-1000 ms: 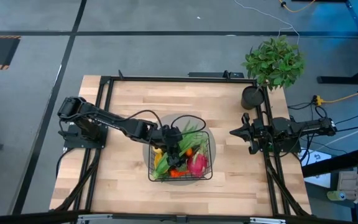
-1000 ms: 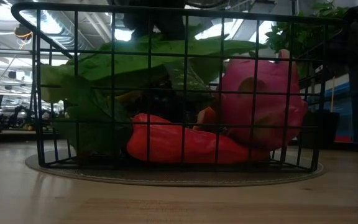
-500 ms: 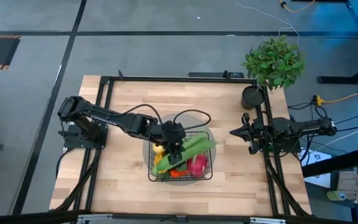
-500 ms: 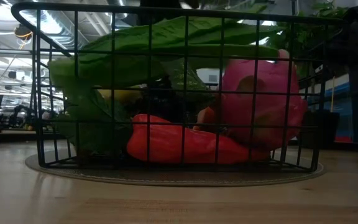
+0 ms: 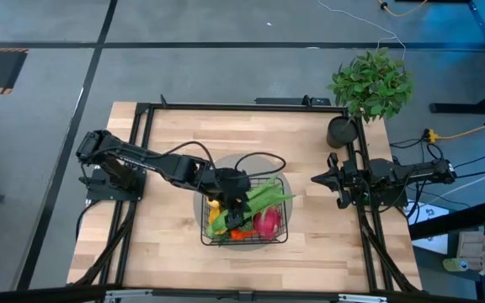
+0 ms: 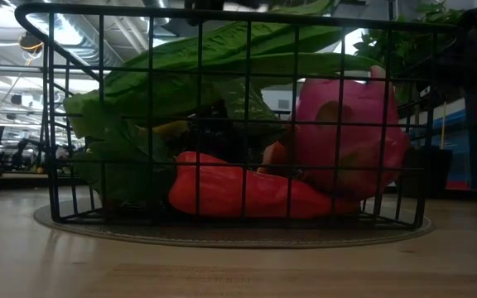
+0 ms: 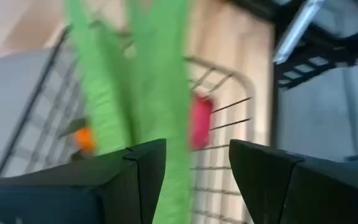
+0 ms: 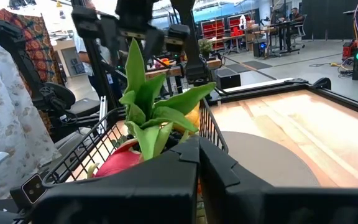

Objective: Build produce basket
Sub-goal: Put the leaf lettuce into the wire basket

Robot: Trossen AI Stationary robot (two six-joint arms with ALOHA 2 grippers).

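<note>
I see the desk (image 5: 167,135) carrying the basket (image 5: 210,240) near its middle, on a round grey mat (image 5: 199,200). Inside: long green stalks (image 5: 258,200), pink dragon fruit (image 5: 267,223). Left end effector (image 5: 237,204) hangs over the basket, partly open. Right end effector (image 5: 320,179) waits at 3 o'clock, pressed together.

Even overhead light lit the table (image 5: 175,135) brightly, with soft shadows. The low view was backlit: ceiling lamps glared behind the basket (image 6: 48,108), leaving its contents dim. The left wrist view was smeared by blur, the green stalks (image 7: 160,81) streaked.
</note>
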